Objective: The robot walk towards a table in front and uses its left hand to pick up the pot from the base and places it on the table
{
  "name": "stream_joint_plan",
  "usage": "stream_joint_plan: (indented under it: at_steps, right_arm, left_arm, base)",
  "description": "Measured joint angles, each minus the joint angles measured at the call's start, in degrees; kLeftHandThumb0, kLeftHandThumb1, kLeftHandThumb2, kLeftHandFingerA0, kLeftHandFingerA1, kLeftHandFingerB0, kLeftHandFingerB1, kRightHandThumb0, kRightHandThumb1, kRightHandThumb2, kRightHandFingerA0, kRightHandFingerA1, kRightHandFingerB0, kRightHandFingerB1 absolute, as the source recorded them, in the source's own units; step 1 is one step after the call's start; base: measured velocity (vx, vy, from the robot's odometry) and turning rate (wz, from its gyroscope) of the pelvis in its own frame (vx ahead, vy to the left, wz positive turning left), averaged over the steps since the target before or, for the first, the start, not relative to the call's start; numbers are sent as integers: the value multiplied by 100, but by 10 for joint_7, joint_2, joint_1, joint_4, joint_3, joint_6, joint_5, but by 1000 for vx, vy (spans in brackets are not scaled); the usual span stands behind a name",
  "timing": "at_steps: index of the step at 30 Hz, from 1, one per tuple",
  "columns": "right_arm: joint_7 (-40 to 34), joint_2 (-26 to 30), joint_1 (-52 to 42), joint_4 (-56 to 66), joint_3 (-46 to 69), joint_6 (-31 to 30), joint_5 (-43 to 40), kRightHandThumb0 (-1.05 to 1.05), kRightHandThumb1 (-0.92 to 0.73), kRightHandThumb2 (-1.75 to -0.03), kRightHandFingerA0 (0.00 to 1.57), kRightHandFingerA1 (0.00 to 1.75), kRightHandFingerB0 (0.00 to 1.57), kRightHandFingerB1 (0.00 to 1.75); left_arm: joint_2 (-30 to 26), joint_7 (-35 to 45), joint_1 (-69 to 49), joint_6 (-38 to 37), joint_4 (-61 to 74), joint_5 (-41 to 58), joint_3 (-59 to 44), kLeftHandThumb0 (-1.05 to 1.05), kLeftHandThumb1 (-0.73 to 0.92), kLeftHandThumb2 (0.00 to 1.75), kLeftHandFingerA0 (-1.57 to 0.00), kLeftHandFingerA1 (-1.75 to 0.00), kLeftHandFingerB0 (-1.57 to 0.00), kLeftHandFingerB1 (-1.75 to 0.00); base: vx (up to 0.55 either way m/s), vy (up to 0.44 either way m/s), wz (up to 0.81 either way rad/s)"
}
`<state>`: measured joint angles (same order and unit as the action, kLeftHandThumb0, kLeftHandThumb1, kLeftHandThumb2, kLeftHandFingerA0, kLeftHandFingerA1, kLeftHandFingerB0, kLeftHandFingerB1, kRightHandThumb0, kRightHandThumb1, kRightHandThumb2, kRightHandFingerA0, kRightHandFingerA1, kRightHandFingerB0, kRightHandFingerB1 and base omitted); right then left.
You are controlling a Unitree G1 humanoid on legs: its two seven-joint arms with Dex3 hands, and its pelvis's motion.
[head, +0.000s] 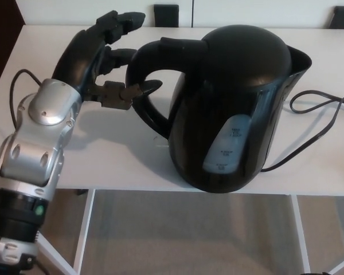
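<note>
A black electric kettle [235, 109] stands upright on the white table [103, 154], its loop handle [146, 86] facing left and its spout to the right. Its base is hidden beneath it. My left hand [100, 54] is open right at the handle: the thumb [129, 91] pokes into the handle's opening, and the two fingers [123, 20] reach over the handle's top left. The fingers are not closed around it. The silver forearm [37, 143] comes in from the lower left.
A black power cord [318, 106] loops across the table to the right of the kettle. Two small black blocks show at the far table edge. The near table edge runs just below the kettle, with floor under it.
</note>
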<state>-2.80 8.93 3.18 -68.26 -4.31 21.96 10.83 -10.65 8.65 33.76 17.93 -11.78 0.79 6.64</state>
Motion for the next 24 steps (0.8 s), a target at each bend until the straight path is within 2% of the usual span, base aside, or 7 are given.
stream_joint_plan:
  at_steps: [9,11,13,14,16,21,24]
  right_arm:
    - [-2,0,-1,12,5,1,-1,-21,-68,-59,40,50,38,43]
    - [-2,0,-1,13,6,1,-1,-23,-69,-59,40,49,38,43]
    - [-3,0,1,15,6,1,-1,-24,-69,-59,39,48,39,43]
    - [-3,0,2,17,6,1,0,-25,-69,-60,38,48,38,43]
    - [-4,0,4,21,5,1,0,-26,-69,-60,39,49,39,43]
    - [-7,0,8,34,5,0,0,-27,-70,-60,44,54,37,42]
    - [-7,1,12,40,7,0,-1,-27,-70,-60,44,54,37,42]
  left_arm:
    - [19,3,1,5,-29,-1,-6,-43,43,53,-49,-39,-30,-31]
    - [20,3,2,5,-34,-2,-5,-46,46,73,-57,-52,-30,-42]
    - [16,8,15,5,-57,-9,12,-37,57,59,-55,-39,-35,-33]
    - [12,13,22,6,-68,-13,24,-35,56,58,-80,-52,-41,-34]
    - [6,24,31,6,-86,-24,47,-32,58,58,-93,-49,-47,-36]
    - [5,36,48,13,-104,-46,88,-29,77,66,-120,-60,-64,-40]
    - [8,37,56,13,-101,-56,107,-29,77,66,-120,-60,-64,-40]
  base:
    - [0,0,0]
    - [0,0,0]
    - [0,0,0]
    - [0,0,0]
    - [0,0,0]
    - [0,0,0]
    - [0,0,0]
